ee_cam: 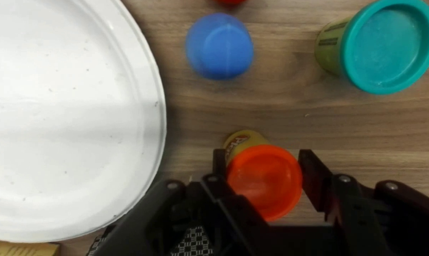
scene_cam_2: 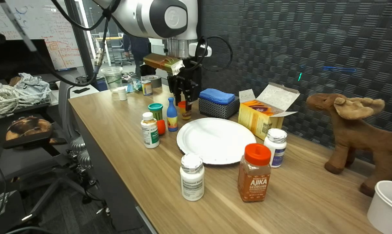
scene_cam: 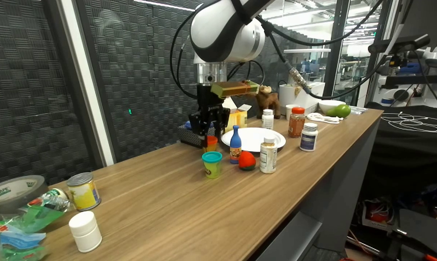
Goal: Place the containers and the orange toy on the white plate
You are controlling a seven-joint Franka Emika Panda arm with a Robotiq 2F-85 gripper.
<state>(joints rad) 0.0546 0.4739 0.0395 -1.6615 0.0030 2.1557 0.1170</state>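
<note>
My gripper (ee_cam: 262, 156) has a small yellow cup with an orange lid (ee_cam: 266, 179) between its fingers, both against the lid. In both exterior views the cup (scene_cam: 211, 145) looks upright on the table, partly hidden by the fingers. A green cup with a teal lid (scene_cam: 212, 165) stands nearby. The red-orange ball toy (scene_cam: 246, 160) lies beside a white bottle (scene_cam: 268, 156). Other white bottles, one with a blue label (scene_cam: 308, 137) and one behind the plate (scene_cam: 267, 119), stand around it. The white plate (scene_cam_2: 215, 139) is bare; its edge is left of my gripper in the wrist view.
A blue toy bottle (scene_cam: 235, 145) stands between cup and toy. A red-lidded spice jar (scene_cam_2: 255, 172), yellow box (scene_cam_2: 261, 113), black basket with blue cloth (scene_cam_2: 218, 105) and plush moose (scene_cam_2: 361, 139) surround the plate. A white jar (scene_cam: 85, 232) and can (scene_cam: 83, 192) stand farther off.
</note>
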